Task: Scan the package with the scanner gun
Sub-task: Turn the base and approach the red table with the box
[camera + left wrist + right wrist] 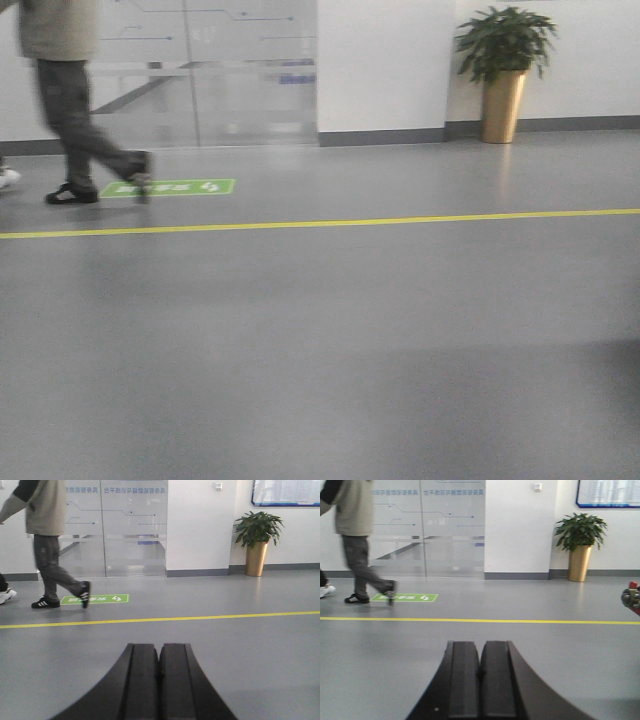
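Observation:
The package and the scanner gun are out of view in all three views. My left gripper is shut with nothing between its black fingers, which point out over bare grey floor. In the right wrist view my right gripper is likewise shut and holds nothing. The front view shows neither gripper.
A person walks across the far left, over a green floor sign. A yellow line runs across the grey floor. A potted plant in a gold pot stands by the white wall. A red and grey object shows at the right edge.

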